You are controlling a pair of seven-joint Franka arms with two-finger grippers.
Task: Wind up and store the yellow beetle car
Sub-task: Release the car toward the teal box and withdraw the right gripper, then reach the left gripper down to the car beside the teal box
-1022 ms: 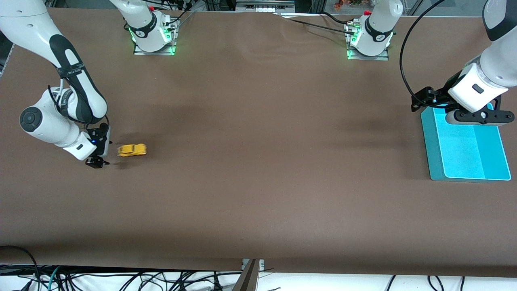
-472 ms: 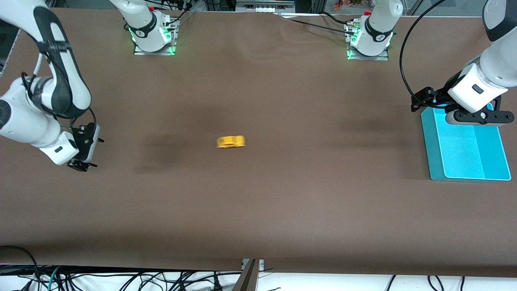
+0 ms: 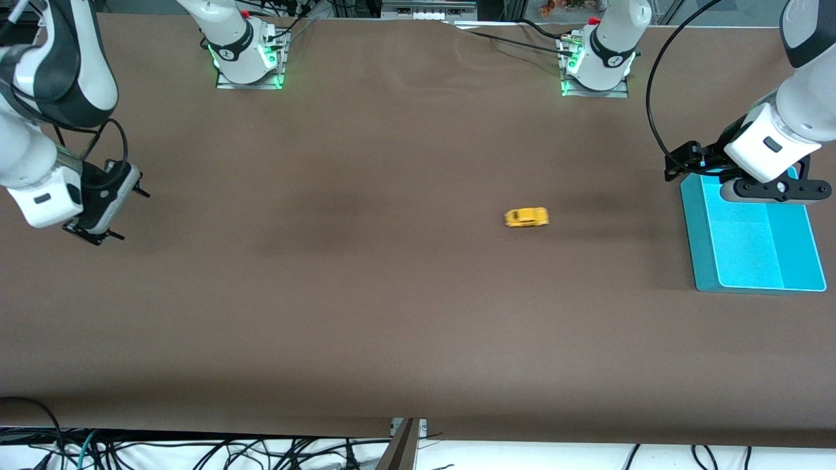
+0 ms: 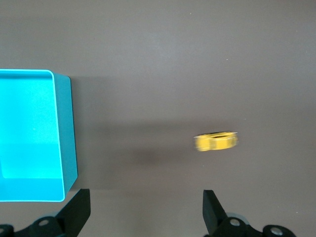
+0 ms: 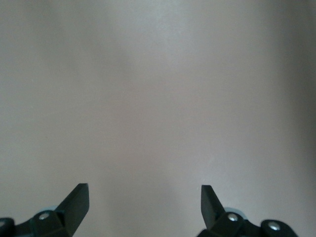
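Winding looks done, storing not yet.
Yellow beetle car [image 3: 526, 217] loose on the counter [image 3: 392, 313], near the teal tray [image 3: 702, 261] but not in it; left tool [image 3: 692, 160] over the tray, released; right tool [image 3: 98, 219] rising away, spread, empty.

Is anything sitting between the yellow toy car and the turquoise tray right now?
Nothing visible: only bare brown tabletop lies between the small yellow beetle-shaped toy car and the shallow turquoise tray. The left pincer is open above the tray's edge.
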